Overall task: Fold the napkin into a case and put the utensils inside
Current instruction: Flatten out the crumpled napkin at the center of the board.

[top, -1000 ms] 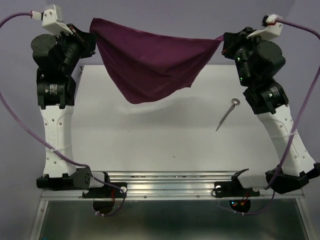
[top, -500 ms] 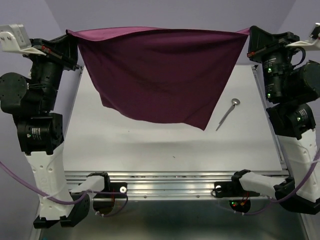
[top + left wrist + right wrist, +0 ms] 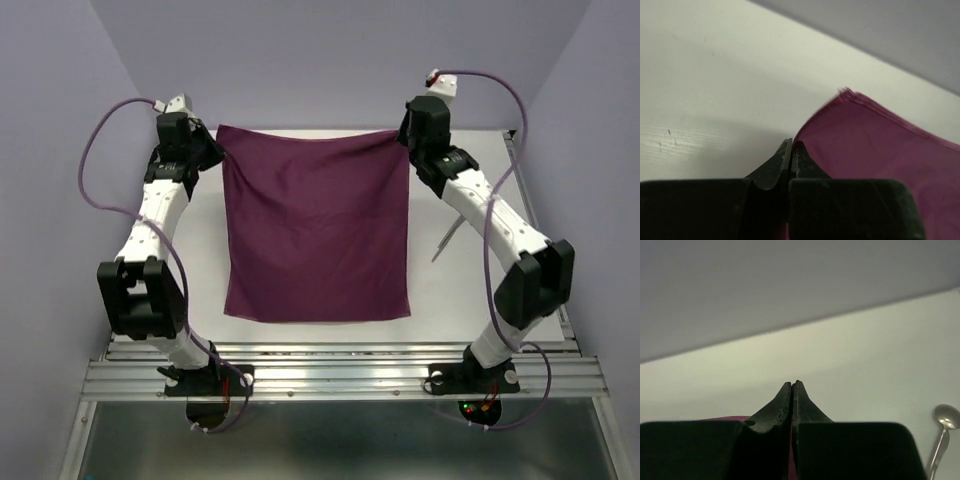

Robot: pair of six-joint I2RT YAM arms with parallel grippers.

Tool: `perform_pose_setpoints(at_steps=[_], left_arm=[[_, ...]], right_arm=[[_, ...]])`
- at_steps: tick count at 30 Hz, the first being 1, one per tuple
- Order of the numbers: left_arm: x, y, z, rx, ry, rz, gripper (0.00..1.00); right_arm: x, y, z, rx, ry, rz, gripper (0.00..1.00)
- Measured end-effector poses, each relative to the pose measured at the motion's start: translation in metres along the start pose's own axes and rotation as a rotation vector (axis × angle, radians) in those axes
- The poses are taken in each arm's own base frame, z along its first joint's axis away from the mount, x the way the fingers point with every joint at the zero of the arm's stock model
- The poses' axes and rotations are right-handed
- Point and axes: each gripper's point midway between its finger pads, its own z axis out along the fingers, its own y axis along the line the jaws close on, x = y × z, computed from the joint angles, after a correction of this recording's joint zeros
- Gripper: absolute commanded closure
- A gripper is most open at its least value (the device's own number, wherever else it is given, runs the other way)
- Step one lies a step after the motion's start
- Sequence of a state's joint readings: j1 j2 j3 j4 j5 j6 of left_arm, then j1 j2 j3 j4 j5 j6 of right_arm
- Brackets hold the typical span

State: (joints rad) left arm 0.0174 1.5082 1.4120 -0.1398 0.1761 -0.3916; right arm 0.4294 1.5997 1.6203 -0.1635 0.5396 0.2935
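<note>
The plum-purple napkin (image 3: 315,225) hangs spread as a square above the white table (image 3: 465,290). My left gripper (image 3: 214,150) is shut on its far left corner, and my right gripper (image 3: 405,135) is shut on its far right corner. In the left wrist view the closed gripper (image 3: 791,145) meets the napkin (image 3: 880,155) edge. In the right wrist view a purple sliver shows between the closed fingers of that gripper (image 3: 794,384). A silver spoon (image 3: 942,432) lies to the right of the napkin. From above only its handle (image 3: 446,240) shows beside the right arm. No case is formed.
Purple walls close in the table on the left, the far side and the right. An aluminium rail (image 3: 340,365) with both arm bases runs along the near edge. Bare table shows either side of the napkin.
Both arms have stretched out toward the far edge and come down. The napkin, which hung in the air between them, now hangs lower over the table. Both grips have held.
</note>
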Motion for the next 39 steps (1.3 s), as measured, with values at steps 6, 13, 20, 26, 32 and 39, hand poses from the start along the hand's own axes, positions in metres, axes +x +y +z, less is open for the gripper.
perform_pose_setpoints(at_steps=[6,13,20,26,32,39], left_arm=[[0.065,0.047,0.076,-0.109,0.169,-0.037,1.0],[0.096,0.073,0.149,-0.153,0.241,-0.06,1.0],[0.127,0.092,0.175,-0.191,0.313,-0.081,0.26],[0.123,0.098,0.196,-0.222,0.32,-0.077,0.01],[0.115,0.108,0.186,-0.304,0.316,-0.056,0.06],[0.111,0.114,0.104,-0.446,0.352,-0.03,0.23]], right_arm=[[0.12,-0.018,0.085,0.077,0.211,-0.119,0.99],[0.2,-0.024,0.153,0.085,0.317,-0.161,0.99],[0.21,-0.024,0.177,0.053,0.335,-0.122,0.25],[0.204,-0.023,0.188,0.026,0.34,-0.098,0.04],[0.221,-0.028,0.161,0.002,0.434,-0.067,0.08],[0.22,-0.035,0.076,-0.062,0.573,0.011,0.11]])
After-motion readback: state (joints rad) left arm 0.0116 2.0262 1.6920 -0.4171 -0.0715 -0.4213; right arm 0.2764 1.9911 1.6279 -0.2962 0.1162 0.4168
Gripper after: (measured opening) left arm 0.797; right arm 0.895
